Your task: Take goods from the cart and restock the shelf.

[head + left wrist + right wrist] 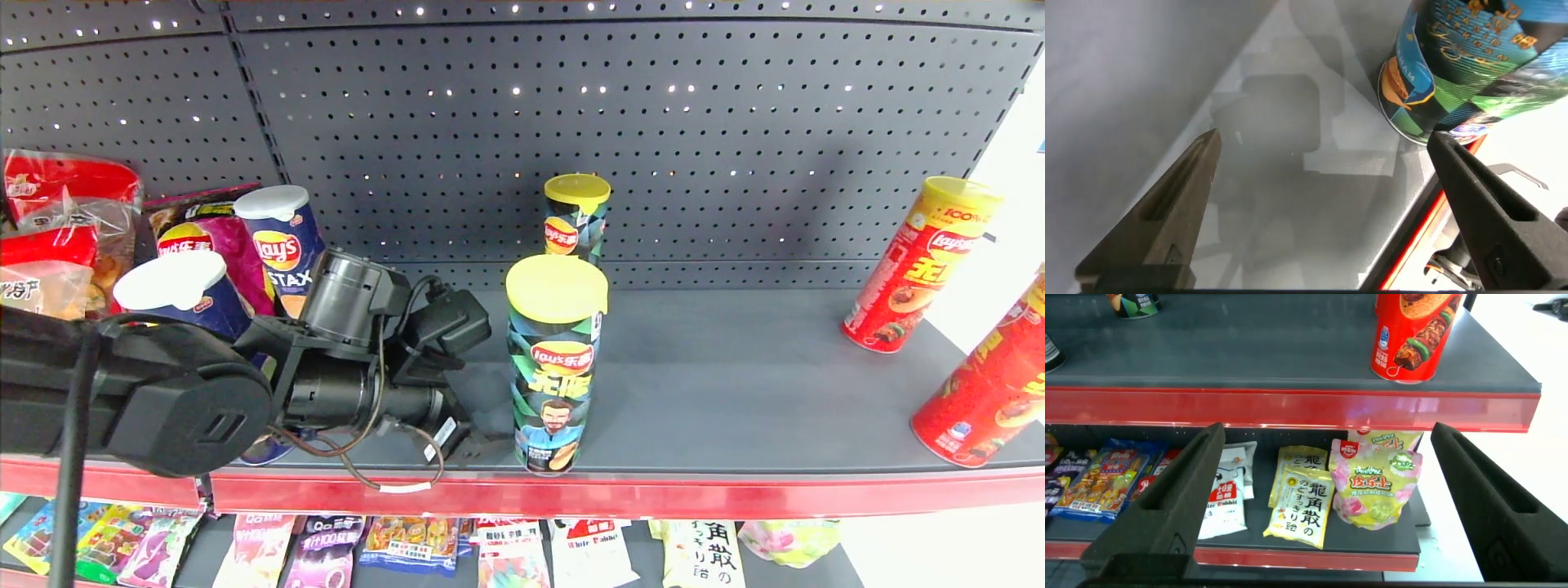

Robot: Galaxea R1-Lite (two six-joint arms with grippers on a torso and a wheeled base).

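Observation:
A green-and-blue chip can point(555, 367) with a yellow lid stands upright at the front edge of the grey shelf point(735, 392). A second can of the same kind point(575, 216) stands behind it by the pegboard. My left arm point(359, 384) lies low over the shelf, just left of the front can. In the left wrist view my left gripper point(1324, 139) is open with bare shelf between its fingers, and the can's base point(1462, 73) stands off beside one fingertip. My right gripper point(1327, 429) is open and holds nothing, in front of the shelf's red edge point(1290, 404).
Two red cans point(918, 265) point(988, 384) lean at the shelf's right end; one red can point(1414, 335) appears in the right wrist view. Blue cans with white lids point(282, 245) point(184, 294) and snack bags point(57, 237) crowd the left. Snack packets point(1376, 482) fill the lower shelf.

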